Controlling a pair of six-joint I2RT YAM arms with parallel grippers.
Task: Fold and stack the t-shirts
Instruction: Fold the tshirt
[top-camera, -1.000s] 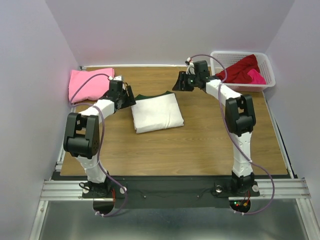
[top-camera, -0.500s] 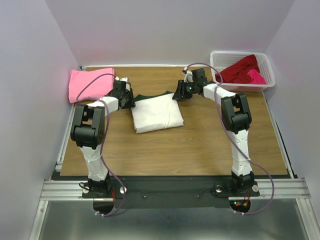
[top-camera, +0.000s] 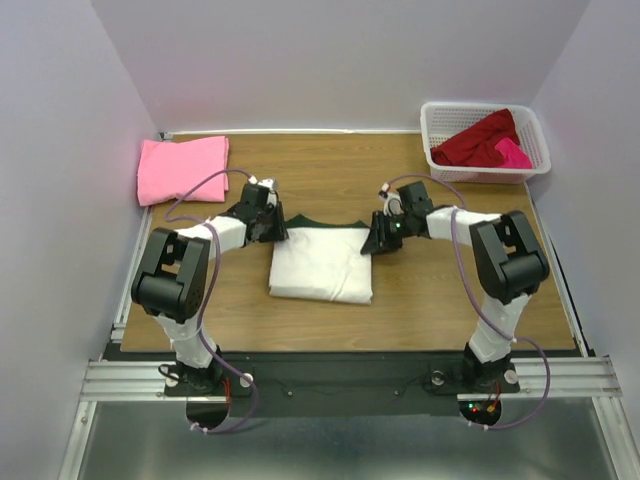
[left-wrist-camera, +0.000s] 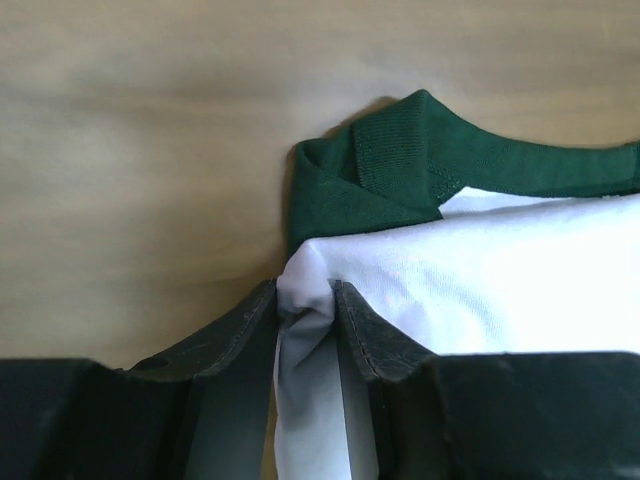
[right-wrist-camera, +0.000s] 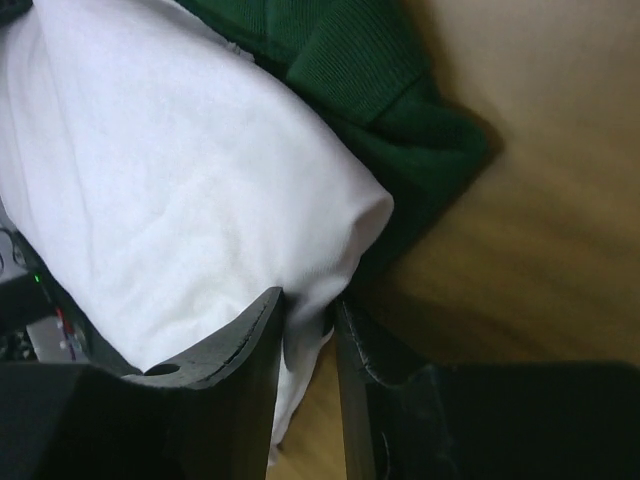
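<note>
A folded white t-shirt (top-camera: 322, 262) with dark green trim (left-wrist-camera: 400, 175) lies mid-table. My left gripper (top-camera: 274, 228) is shut on its far left corner, white cloth (left-wrist-camera: 305, 300) pinched between the jaws. At the far right corner my right gripper (top-camera: 380, 238) is shut on a fold of the same white shirt (right-wrist-camera: 200, 200), with a green sleeve (right-wrist-camera: 380, 90) beside it. A folded pink t-shirt (top-camera: 182, 168) lies at the back left. Dark red (top-camera: 480, 138) and magenta (top-camera: 513, 153) t-shirts sit in the basket.
A white lattice basket (top-camera: 436, 113) stands at the back right corner. Bare wooden tabletop (top-camera: 440, 300) surrounds the white shirt. Purple walls close in the left, right and back sides.
Both grippers came down and closed on the white shirt's far corners, then drew it toward the near edge; the shirt now lies straighter and nearer the arms.
</note>
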